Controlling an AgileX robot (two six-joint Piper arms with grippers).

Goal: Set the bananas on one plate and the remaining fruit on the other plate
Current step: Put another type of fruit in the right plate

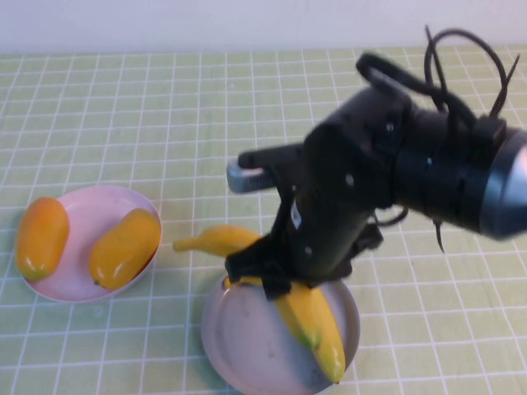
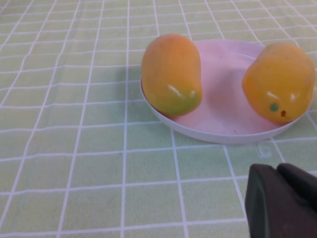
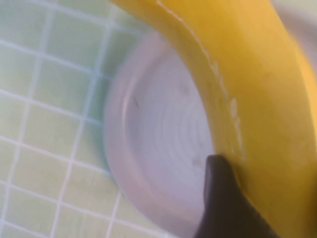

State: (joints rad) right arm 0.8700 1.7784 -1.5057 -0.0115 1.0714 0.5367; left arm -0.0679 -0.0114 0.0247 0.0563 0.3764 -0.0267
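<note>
Green cloth (image 1: 123, 107): mangoes (image 1: 123, 247) on pink plate (image 1: 82, 210).

Two bananas (image 1: 317, 329) and two mangoes (image 1: 123, 247); two plates, one grey-blue plate (image 1: 239, 346) and one pink plate (image 1: 86, 214) well apart beside it.

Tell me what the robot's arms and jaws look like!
The right arm is chunky and matt black, ending in a shiny silver-grey cylinder at the picture's edge. Thin black cables loop over its top, and a small white sticker sits low on it. The right gripper is black too. Of the left gripper, only rounded, dark, rubbery-looking black jaws show.
</note>
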